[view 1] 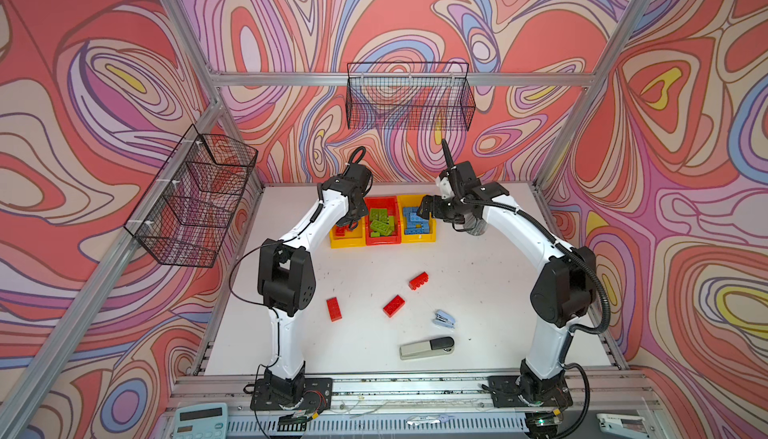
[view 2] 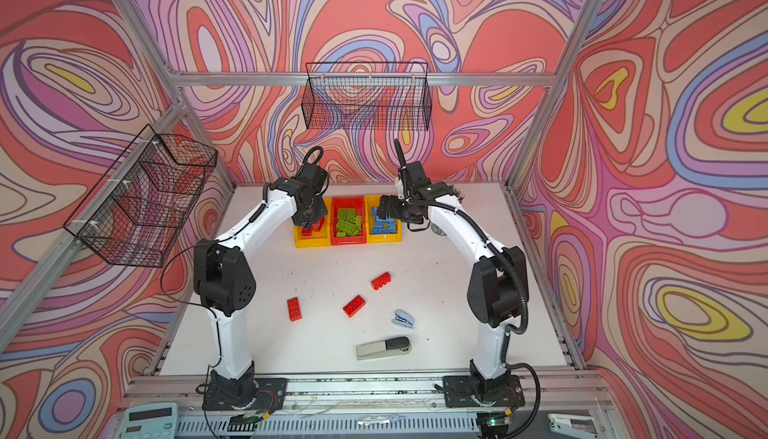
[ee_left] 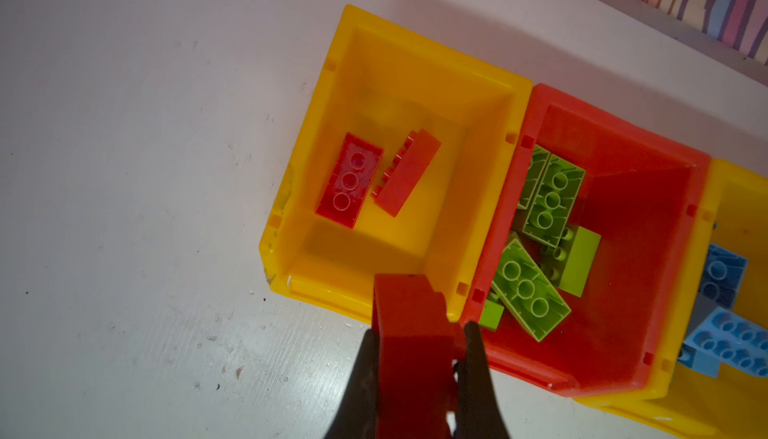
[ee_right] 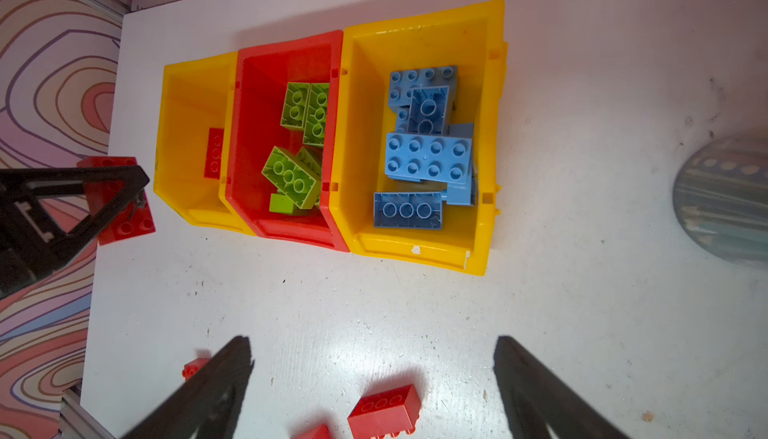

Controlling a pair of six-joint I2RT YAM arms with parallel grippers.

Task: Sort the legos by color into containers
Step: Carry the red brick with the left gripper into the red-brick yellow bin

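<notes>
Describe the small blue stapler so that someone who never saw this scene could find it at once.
Look at the white table, at its near half, right of the middle. Loose red bricks lie there, with two staplers beside them. The small blue stapler is the short, pale-blue one; the grey-and-black stapler, nearer the front edge, is much longer.

One yellow bin (ee_right: 187, 104) is holding red bricks (ee_left: 349, 179); the red bin (ee_right: 257, 125) is holding lime-green bricks (ee_right: 291, 175); the other yellow bin (ee_right: 415, 42) is holding blue bricks (ee_right: 428, 158); the walls (view 1: 124, 63) are swirling pink, lilac, blue and yellow; the table (view 1: 478, 312) is showing white.
</notes>
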